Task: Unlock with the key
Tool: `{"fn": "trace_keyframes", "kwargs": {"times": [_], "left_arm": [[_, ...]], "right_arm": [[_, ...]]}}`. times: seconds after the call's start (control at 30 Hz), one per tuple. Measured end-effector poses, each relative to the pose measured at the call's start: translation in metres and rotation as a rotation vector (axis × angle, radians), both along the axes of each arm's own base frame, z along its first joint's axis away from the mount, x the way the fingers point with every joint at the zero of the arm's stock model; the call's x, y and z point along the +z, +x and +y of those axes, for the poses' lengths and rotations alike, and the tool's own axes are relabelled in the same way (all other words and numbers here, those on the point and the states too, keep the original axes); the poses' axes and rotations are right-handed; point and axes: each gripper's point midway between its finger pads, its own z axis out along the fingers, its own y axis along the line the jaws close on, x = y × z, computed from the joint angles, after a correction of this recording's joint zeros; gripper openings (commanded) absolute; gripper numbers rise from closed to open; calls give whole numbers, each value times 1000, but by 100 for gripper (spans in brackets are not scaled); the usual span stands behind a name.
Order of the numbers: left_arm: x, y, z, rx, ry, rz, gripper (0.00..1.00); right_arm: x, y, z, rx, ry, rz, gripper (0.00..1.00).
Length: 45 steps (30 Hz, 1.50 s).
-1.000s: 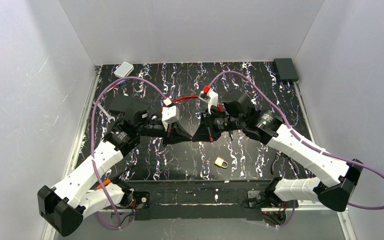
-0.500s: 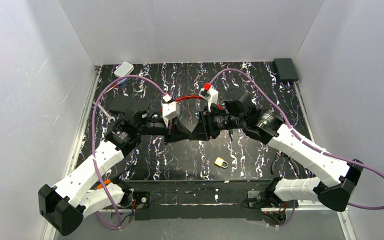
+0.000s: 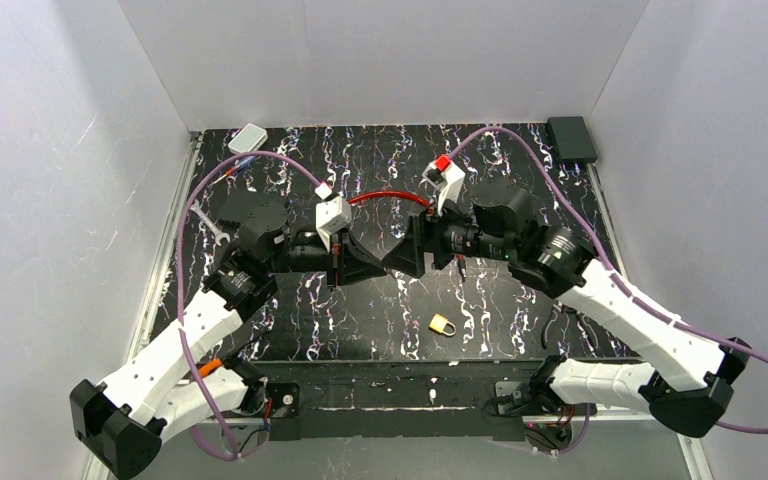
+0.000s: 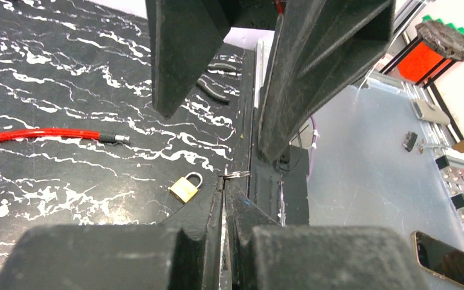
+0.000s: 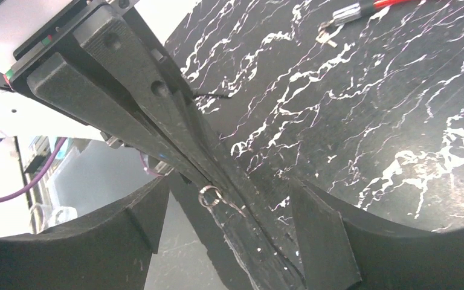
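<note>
L fingers [image 4: 205, 229] closed on key [image 4: 234, 175]; their tips sit between open R fingers [image 5: 323, 241]. Brass padlock [image 3: 442, 324] lies on table [image 3: 360, 310], apart from both.

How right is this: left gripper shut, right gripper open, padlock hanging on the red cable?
Not quite. The padlock lies loose on the table, apart from the red cable; the left wrist view shows it. Left gripper shut and right gripper open are correct.
</note>
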Motion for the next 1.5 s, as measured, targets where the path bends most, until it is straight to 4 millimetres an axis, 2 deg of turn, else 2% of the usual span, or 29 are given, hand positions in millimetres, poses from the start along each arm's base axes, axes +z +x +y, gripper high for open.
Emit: {"fn": "trace_keyframes", "kwargs": {"times": [0.17,0.33,0.5,0.63,0.73,0.87,1.03,1.5], "left_arm": [[18,-5,2,14,-49,3,0],[38,-8,4,35,-109,13,0],[55,-9,5,60,-166,59,0],[68,-11,6,72,-208,82,0],[74,-12,7,76,-229,89,0],[78,-13,7,78,-242,99,0],[79,-13,7,83,-250,112,0],[81,-13,7,86,-257,133,0]], "right_arm": [[12,-9,-9,24,53,-64,67],[8,-23,-11,103,84,-104,61],[7,-30,-6,170,109,-135,53],[15,-33,-1,208,146,-163,46],[19,-33,3,229,164,-182,45],[15,-32,9,250,161,-180,44],[15,-33,11,266,166,-184,35],[30,-38,14,301,215,-218,34]]}}
